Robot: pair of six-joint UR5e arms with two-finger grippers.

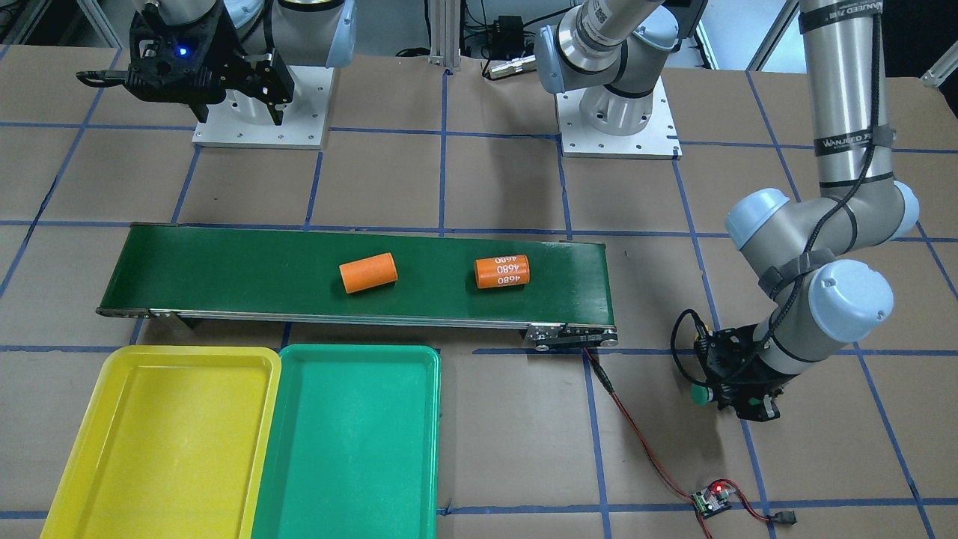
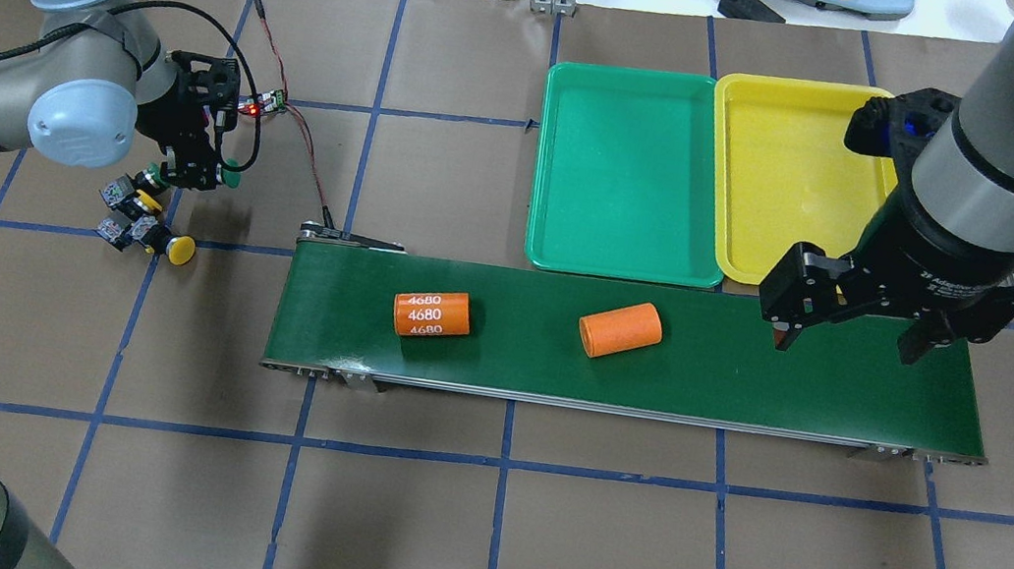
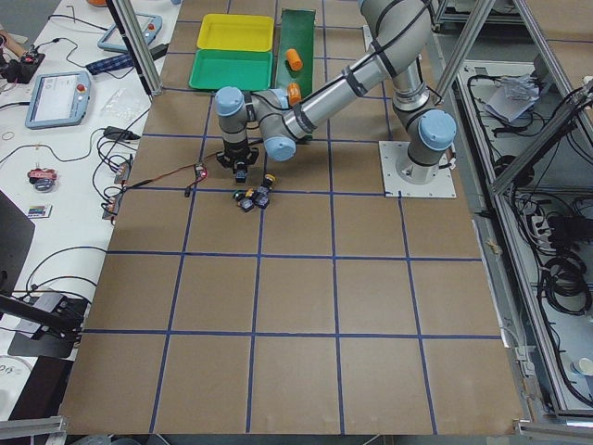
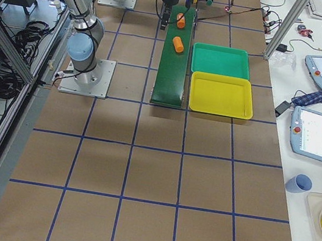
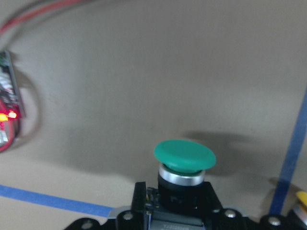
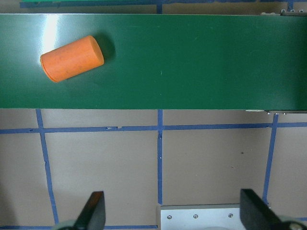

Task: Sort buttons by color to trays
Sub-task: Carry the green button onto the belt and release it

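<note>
My left gripper [image 2: 203, 172] is shut on a green-capped button [image 5: 184, 155], held just above the brown table; its cap also shows in the overhead view [image 2: 230, 178] and the front view [image 1: 700, 394]. The other buttons [image 2: 141, 218] lie in a cluster on the table beside that gripper, with one yellow cap [image 2: 179, 249] clear to see. My right gripper [image 2: 851, 323] is open and empty above the right end of the conveyor belt [image 2: 750, 388]. The green tray [image 2: 632, 173] and the yellow tray [image 2: 780, 174] sit side by side beyond the belt, with nothing in them.
Two orange cylinders [image 2: 431, 314] [image 2: 620, 328] lie on the belt. A small controller board [image 2: 270, 100] with a lit red LED and red-black wires to the belt's left end lies close to my left gripper.
</note>
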